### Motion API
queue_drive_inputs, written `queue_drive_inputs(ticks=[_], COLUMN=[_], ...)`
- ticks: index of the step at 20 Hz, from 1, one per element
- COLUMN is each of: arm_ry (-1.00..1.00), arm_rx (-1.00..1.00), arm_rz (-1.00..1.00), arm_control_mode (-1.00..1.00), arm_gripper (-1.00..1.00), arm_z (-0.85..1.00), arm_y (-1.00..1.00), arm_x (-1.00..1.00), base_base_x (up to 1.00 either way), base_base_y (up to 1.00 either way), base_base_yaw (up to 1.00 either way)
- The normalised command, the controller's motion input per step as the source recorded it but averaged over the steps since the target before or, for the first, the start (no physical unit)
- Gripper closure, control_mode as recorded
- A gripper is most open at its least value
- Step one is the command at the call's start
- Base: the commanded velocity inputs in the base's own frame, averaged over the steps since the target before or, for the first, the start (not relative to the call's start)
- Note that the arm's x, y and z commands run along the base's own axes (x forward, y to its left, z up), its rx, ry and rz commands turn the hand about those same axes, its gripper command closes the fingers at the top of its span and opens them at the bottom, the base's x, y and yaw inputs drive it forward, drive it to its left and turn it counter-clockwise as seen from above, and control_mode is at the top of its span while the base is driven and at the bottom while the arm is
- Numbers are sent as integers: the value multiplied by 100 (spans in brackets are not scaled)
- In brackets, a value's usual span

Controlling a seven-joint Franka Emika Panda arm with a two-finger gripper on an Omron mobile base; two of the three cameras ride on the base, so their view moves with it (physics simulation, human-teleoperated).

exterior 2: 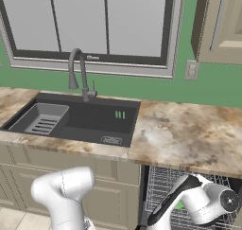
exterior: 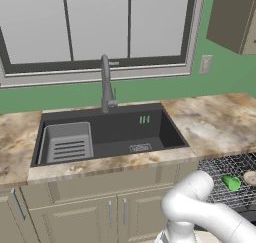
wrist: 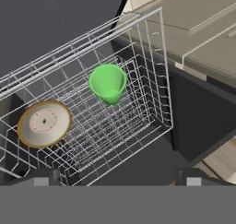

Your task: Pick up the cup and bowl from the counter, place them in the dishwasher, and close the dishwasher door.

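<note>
Under the marbled tabletop (exterior 2: 189, 134), to the right of the dark sink (exterior: 107, 134), the dishwasher (wrist: 203, 108) stands open with its grey wire rack (wrist: 138, 126) pulled out. Both task things are already inside this rack. The green cup (wrist: 108, 84) lies on its side, with its mouth turned toward the hand camera, resting on the wires of the rack. The beige bowl (wrist: 44, 123) is beside it, well apart from it, lying so that its open inside faces the camera. From the left base view I see the cup (exterior: 231, 182) and a part of the bowl (exterior: 250, 177) in the rack, under the tabletop edge. The claw (wrist: 115, 179) hovers over the front of the rack with its two dark fingertips (wrist: 44, 178) spread wide, and it has nothing between them. It touches neither the cup nor the bowl. The white arm (exterior 2: 198, 203) bends down in front of the rack. I cannot make out the dishwasher door with certainty
</note>
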Motion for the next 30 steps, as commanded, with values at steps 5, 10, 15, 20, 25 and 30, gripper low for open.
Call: queue_drive_inputs(ticks=[5, 10, 15, 20, 25, 30], arm_ry=[0, 0, 0, 0, 0, 0], arm_rx=[7, 8, 11, 12, 13, 9], arm_rz=[4, 5, 4, 3, 2, 3], arm_control_mode=[-100, -100, -100, -100, -100, -100], arm_gripper=[-100, -100, -100, -100, -100, -100], arm_z=[0, 0, 4, 3, 0, 0], arm_y=[0, 0, 0, 0, 0, -1], arm_x=[0, 0, 0, 0, 0, -8], base_base_x=[0, 0, 0, 0, 0, 0], base_base_y=[0, 0, 0, 0, 0, 0], base_base_yaw=[0, 0, 0, 0, 0, 0])
